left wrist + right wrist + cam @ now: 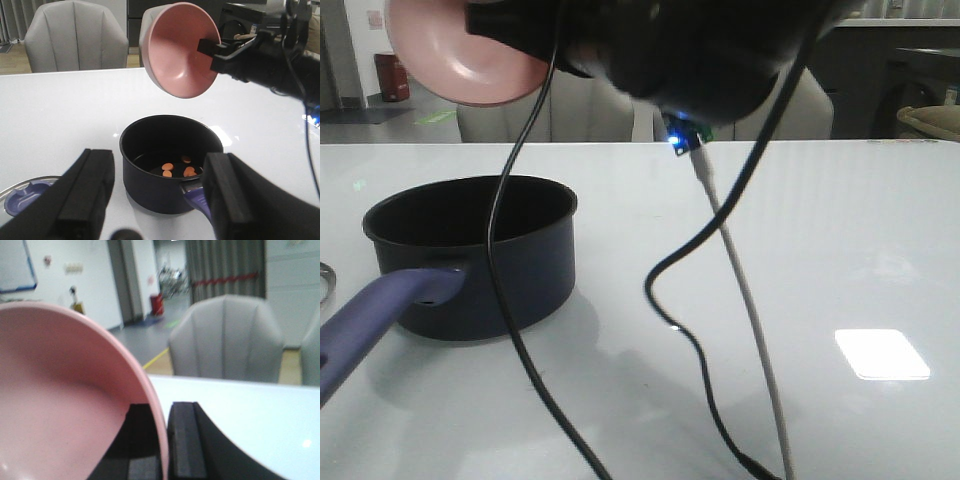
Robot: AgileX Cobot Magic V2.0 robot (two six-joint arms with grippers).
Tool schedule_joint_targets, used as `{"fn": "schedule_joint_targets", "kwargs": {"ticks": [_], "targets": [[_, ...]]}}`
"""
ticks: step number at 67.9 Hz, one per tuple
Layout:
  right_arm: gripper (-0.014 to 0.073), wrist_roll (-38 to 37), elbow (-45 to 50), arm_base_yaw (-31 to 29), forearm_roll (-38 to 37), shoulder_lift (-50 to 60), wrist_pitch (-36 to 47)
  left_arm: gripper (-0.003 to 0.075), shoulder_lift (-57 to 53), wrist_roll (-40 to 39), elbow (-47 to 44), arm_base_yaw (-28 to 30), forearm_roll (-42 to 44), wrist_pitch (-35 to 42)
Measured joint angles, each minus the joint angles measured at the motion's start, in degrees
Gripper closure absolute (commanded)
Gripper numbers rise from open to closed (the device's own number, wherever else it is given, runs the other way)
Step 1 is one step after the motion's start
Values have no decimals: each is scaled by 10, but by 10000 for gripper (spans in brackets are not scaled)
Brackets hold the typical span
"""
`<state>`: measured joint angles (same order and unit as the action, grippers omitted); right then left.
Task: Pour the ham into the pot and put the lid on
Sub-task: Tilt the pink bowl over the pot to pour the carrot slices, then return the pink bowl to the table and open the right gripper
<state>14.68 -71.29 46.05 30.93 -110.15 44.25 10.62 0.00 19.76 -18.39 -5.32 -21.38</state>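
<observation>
Left wrist view: we see our right gripper (212, 50) pinching the rim of the pink bowl (181, 50), tipped on its side above the pot (170, 160). Ham (176, 168) lies inside the pot, below the bowl. Our left gripper (157, 200) is spread wide, empty, near the pot. The lid (22, 195) lies beside its finger (85, 192).

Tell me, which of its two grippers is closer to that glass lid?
Left. The left gripper, open, hovers low beside the lid lying on the table. The right gripper holds the tipped pink bowl high above the pot.
</observation>
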Motion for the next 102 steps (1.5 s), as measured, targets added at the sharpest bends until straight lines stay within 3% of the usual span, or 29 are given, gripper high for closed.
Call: {"fn": "schedule_joint_targets", "kwargs": {"ticks": [11,25,43,54,72,90,102], "targets": [[459,58,0,-13,1,73,-178,276,0,0,0,0,0,0],[459,121,0,-72,1,153,-397,276,0,0,0,0,0,0],[459,130,0,-232,-7,199,-636,276,0,0,0,0,0,0],[459,130,0,-318,-12,193,-738,276,0,0,0,0,0,0],[458,130,3,-377,-18,151,-825,276,0,0,0,0,0,0],[371,131,3,-380,-19,80,-844,276,0,0,0,0,0,0],[368,131,3,-380,-19,51,-845,276,0,0,0,0,0,0]]}}
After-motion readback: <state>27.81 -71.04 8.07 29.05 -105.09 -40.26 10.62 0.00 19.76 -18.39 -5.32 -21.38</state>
